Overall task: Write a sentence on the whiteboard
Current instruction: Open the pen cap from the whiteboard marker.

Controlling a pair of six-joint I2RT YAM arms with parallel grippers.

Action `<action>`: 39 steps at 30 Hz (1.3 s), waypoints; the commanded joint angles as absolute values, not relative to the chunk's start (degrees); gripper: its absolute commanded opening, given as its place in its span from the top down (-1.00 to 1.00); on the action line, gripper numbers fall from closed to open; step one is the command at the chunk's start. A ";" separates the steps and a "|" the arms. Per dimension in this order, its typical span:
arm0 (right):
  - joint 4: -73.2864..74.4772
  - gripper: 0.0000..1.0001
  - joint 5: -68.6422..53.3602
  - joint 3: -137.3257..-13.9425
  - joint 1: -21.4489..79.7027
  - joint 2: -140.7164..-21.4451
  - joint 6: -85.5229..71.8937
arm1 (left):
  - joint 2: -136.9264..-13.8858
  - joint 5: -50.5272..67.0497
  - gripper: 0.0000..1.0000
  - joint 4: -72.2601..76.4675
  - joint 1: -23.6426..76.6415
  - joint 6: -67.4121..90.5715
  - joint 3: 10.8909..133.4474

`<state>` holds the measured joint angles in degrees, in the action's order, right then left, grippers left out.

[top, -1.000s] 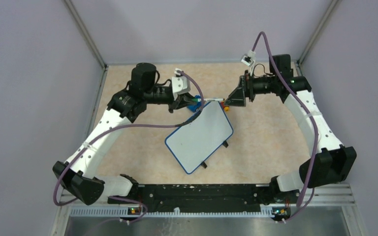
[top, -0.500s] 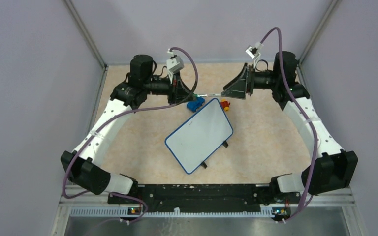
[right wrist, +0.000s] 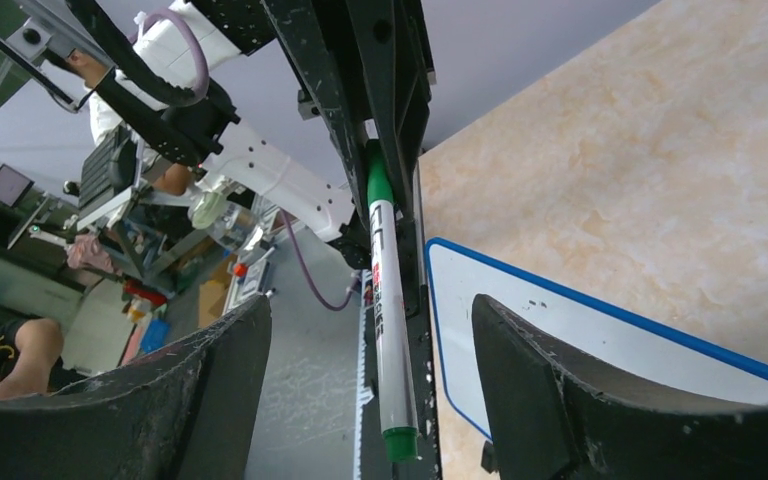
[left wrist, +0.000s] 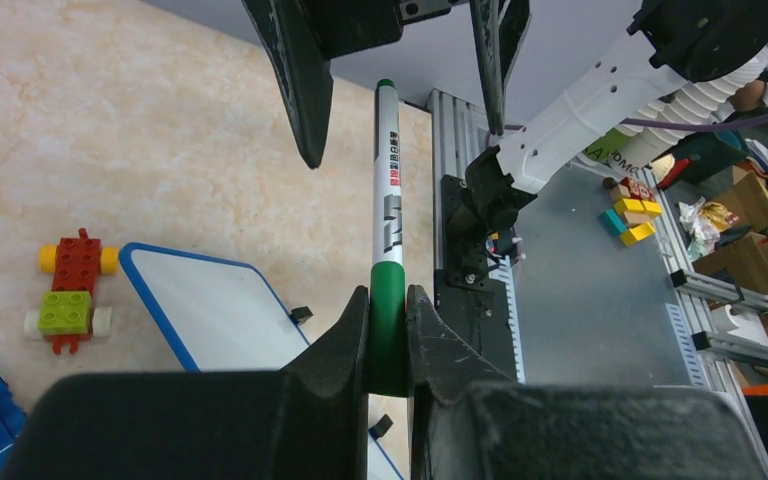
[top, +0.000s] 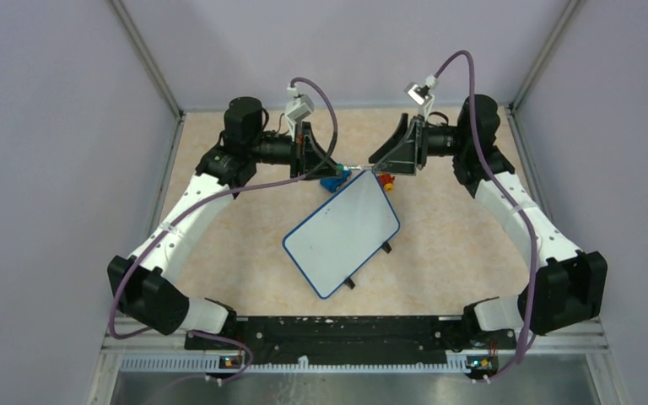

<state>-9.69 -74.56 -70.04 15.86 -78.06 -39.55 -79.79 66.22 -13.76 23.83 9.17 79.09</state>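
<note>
Over the far corner of the whiteboard [top: 342, 236] I have both arms meeting nose to nose; my left gripper [left wrist: 388, 300] is clenched on the green end of the marker [left wrist: 385, 190], which sticks straight out toward the right gripper [right wrist: 365, 320]; that one stands released, its fingers [right wrist: 560, 400] either side of the white barrel and clear of it; the whiteboard lies flat and skewed in the middle of the tan surface [top: 456, 228], black feet along its right-hand edge; a blue brick toy [top: 332, 180] and a red-and-yellow toy [top: 386, 180] sit just beside its far corner.
</note>
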 commanded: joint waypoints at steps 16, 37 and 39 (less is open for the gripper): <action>-4.56 0.06 -69.67 -73.80 20.52 -78.30 -35.49 | -81.99 65.66 1.00 -4.86 23.37 17.40 80.07; -8.21 0.15 -69.05 -73.12 21.06 -78.45 -38.59 | -82.94 66.74 1.00 -3.12 24.68 18.82 78.84; -8.17 0.20 -68.86 -72.96 21.18 -78.48 -38.58 | -83.20 67.05 1.00 -2.68 24.99 19.06 79.04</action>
